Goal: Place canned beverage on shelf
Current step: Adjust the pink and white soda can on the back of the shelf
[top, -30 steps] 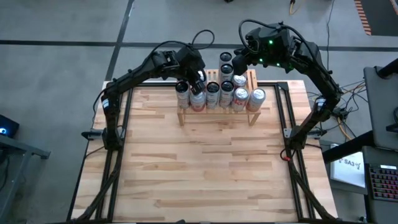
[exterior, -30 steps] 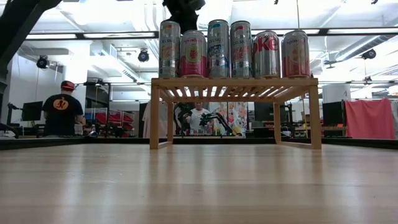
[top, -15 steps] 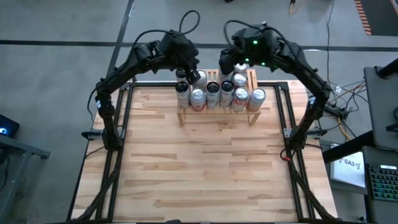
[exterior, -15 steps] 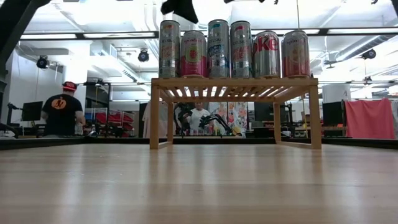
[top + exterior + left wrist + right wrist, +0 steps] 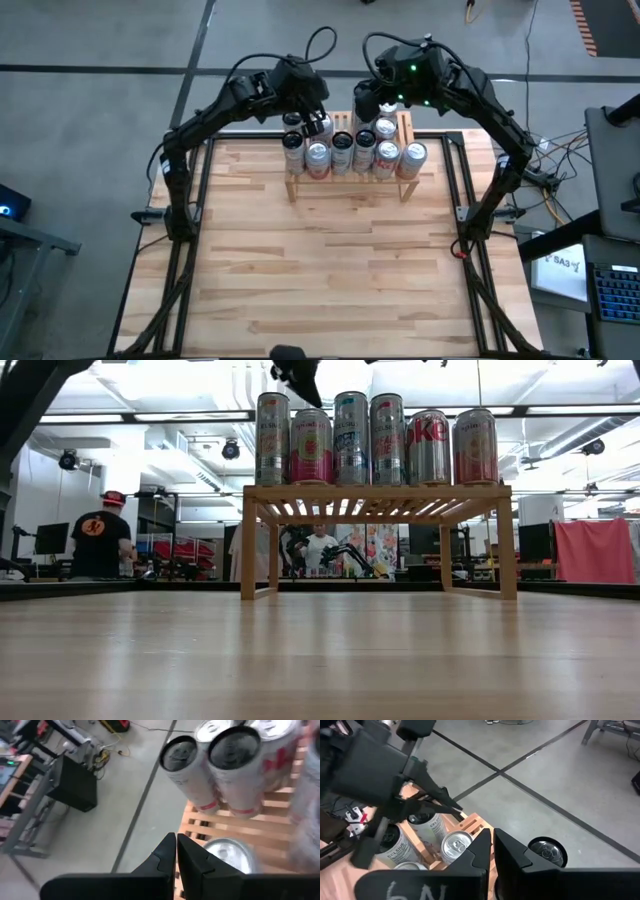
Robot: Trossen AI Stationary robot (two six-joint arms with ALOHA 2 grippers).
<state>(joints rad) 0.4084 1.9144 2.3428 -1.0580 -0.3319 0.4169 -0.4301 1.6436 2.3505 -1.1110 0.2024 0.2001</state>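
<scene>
The light wooden shelf (image 5: pixel 376 491) stands at the table's far edge with a row of several cans (image 5: pixel 351 438) upright on its slatted top (image 5: pixel 345 181). My left gripper (image 5: pixel 176 838) hovers shut above the far left cans (image 5: pixel 235 760), holding nothing; its tip shows over the row in the low view (image 5: pixel 296 372). My right gripper (image 5: pixel 490 834) is shut and holds nothing, above the shelf's far side (image 5: pixel 365 104). In the right wrist view the left gripper (image 5: pixel 446 804) shows across the cans.
More cans stand behind the front row (image 5: pixel 362 112), and one can (image 5: pixel 547 851) shows beyond the shelf's far edge. The wooden tabletop (image 5: pixel 330 270) stretches bare in front of the shelf. In the low view, people stand in the room behind the table (image 5: pixel 98 538).
My left gripper has risen a little above the left cans and rolled about its own axis, staying shut. My right gripper has moved a little toward the table's left over the shelf's far side. The cans have stayed in place.
</scene>
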